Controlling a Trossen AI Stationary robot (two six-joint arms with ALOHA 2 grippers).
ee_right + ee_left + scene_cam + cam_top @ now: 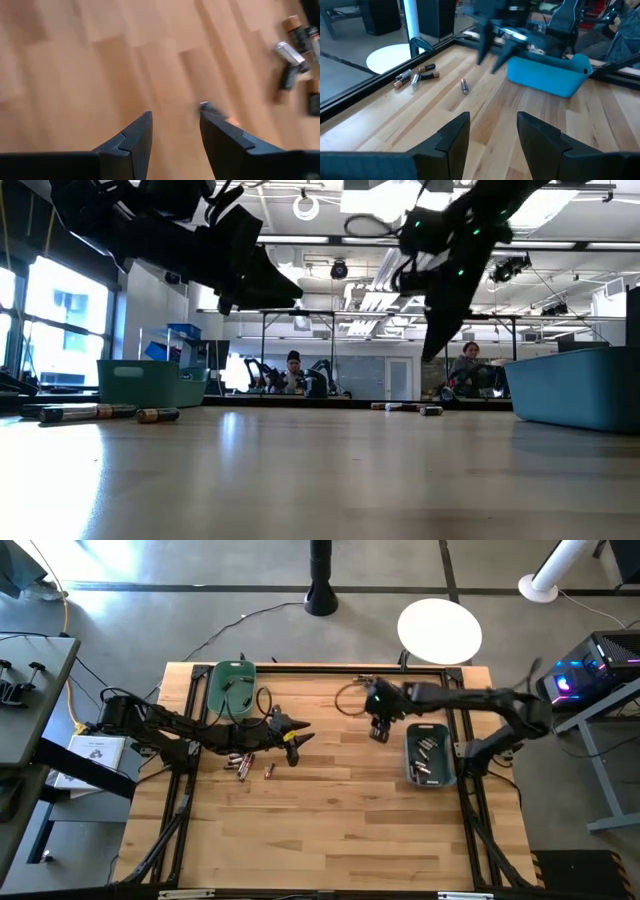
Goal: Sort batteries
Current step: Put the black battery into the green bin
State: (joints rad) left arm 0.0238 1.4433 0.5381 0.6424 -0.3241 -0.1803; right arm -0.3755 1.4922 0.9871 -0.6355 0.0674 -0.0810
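Small cylindrical batteries point(240, 760) — copper-brown and silvery — lie flat on my light wooden desk point(330, 820), long axes at mixed angles, below the green plastic bin point(231, 688). More fill the blue-grey bin point(428, 756). My left gripper point(295, 737) and right gripper point(380, 730) hover empty, jaws apart.

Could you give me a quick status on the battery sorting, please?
Left gripper open, empty, above the loose batteries. Right gripper open, empty, beside the blue bin. Nothing in the way.

Lit evenly from overhead; glare on the floor point(120, 600) beyond the tabletop's far left corner; motion-blurred in the right wrist view.
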